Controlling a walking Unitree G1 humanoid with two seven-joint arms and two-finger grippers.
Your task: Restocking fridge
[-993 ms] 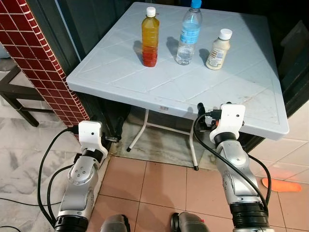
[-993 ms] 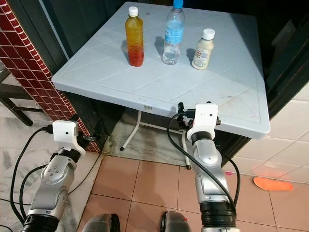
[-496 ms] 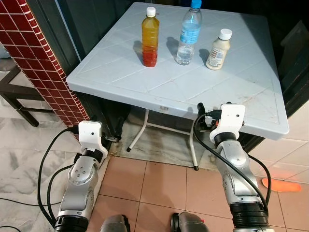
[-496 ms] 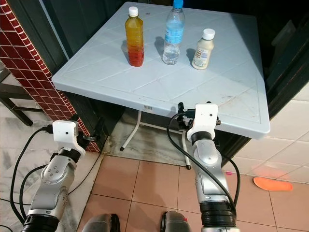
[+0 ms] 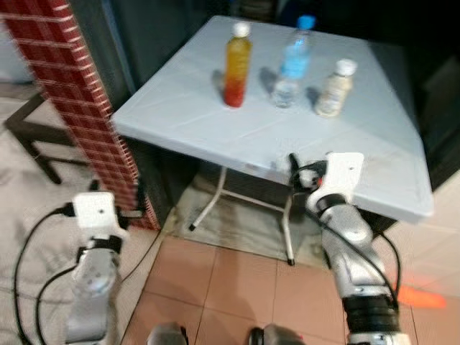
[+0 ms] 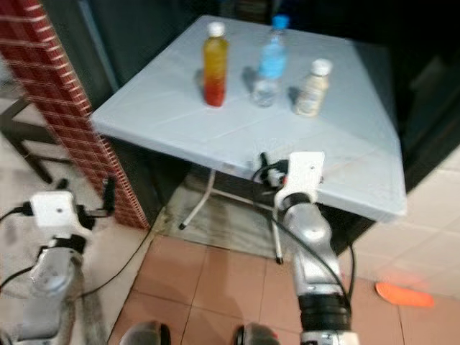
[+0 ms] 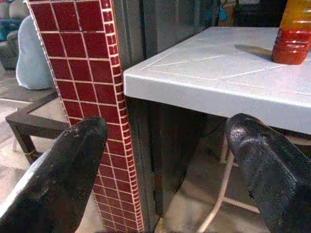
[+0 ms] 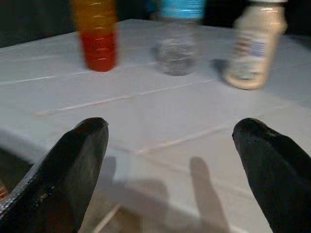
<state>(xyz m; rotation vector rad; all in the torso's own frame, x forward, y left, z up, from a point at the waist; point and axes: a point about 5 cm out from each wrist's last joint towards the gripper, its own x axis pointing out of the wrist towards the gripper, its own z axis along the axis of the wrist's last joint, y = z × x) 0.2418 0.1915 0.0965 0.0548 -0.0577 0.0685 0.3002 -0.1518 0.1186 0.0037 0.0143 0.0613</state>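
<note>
My right jaws gape over the counter edge; left jaws gape beside the brick pillar.

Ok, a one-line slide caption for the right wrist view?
Open right gripper over the white table's edge, facing an orange bottle, water bottle and cream bottle.

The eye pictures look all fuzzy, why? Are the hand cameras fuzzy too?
Both eye views are smeared, likely because the head camera is moving. The right wrist view is a little soft on the bottles. The left wrist view is sharp, showing the red tiled pillar and table clearly.
</note>
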